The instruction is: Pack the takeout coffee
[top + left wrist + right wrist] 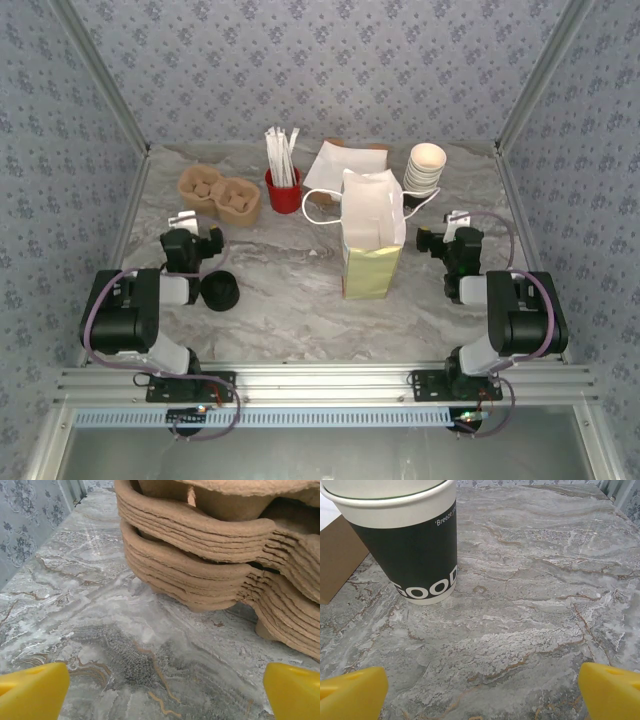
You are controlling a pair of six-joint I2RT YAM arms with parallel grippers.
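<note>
Since my left pincer [162, 692] is wide apart, I'd back it to the coffee [220, 290], probably just behind, squeezing softly.

Bare grey marble worktop [300, 312] lies open along the near edge. A tall white-and-yellow paper bag [372, 250] stands at the centre, splitting left from right. Along the rear edge, a stack of brown pulp cup carriers [218, 196], a red cup of white sticks [283, 190] and a stack of white paper cups [425, 167] block the way. A small stack of black lids [220, 290] sits towards the near-left corner.
</note>
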